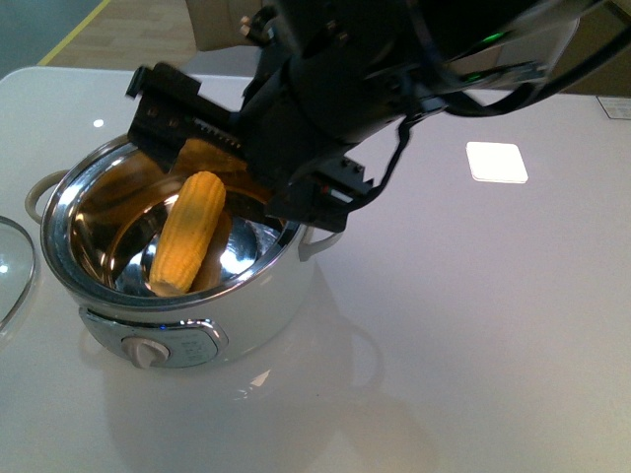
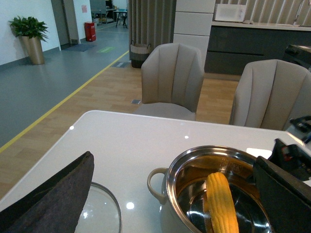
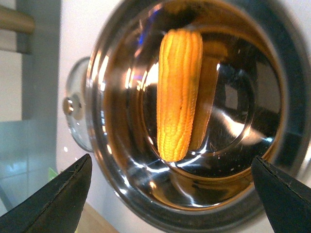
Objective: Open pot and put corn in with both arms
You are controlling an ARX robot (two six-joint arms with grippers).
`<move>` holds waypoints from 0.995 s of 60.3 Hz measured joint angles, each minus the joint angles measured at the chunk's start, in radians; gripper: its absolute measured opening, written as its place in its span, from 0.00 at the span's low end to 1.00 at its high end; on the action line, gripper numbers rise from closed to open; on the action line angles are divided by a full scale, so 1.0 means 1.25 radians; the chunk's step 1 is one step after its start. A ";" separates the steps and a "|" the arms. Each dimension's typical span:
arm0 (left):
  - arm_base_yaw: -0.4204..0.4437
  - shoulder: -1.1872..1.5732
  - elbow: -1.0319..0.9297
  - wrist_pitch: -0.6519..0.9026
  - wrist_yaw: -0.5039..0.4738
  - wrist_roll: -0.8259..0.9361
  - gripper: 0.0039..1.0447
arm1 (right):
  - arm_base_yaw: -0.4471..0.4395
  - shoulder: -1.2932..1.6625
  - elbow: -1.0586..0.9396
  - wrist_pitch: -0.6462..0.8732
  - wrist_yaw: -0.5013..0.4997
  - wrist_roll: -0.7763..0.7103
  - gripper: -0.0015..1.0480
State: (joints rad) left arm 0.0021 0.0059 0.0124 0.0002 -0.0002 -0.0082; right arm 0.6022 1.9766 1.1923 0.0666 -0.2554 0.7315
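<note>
Below the right gripper (image 1: 242, 163), matt black and boxy, the pot (image 1: 258, 296) has a mirror-bright steel bowl in a glossy white shell. The corn (image 1: 187, 232) inside looks ridged and dull yellow. The table (image 1: 493, 315) is glossy white, the lid (image 2: 99, 213) clear glass.

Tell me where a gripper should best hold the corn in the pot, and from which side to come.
Probably grip the corn at mid-length, across its narrow width, coming from above through the pot's open mouth. It leans lengthwise inside the bowl, so the steel walls block any sideways approach.
</note>
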 joint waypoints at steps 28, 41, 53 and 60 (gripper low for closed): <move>0.000 0.000 0.000 0.000 0.000 0.000 0.94 | -0.373 -0.659 -0.462 -0.123 -0.030 -0.269 0.92; 0.000 0.000 0.000 0.000 0.000 0.000 0.94 | -0.384 -0.775 -0.688 0.377 0.276 -0.494 0.68; 0.000 0.000 0.000 0.000 0.000 0.000 0.94 | -0.409 -0.865 -0.791 0.501 0.273 -0.563 0.34; 0.000 0.000 0.000 0.000 0.000 0.000 0.94 | -0.457 -0.917 -0.836 0.481 0.211 -0.573 0.12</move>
State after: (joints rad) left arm 0.0021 0.0055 0.0124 0.0002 -0.0002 -0.0082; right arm 0.0311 0.8303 0.1471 0.6682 0.0082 0.0158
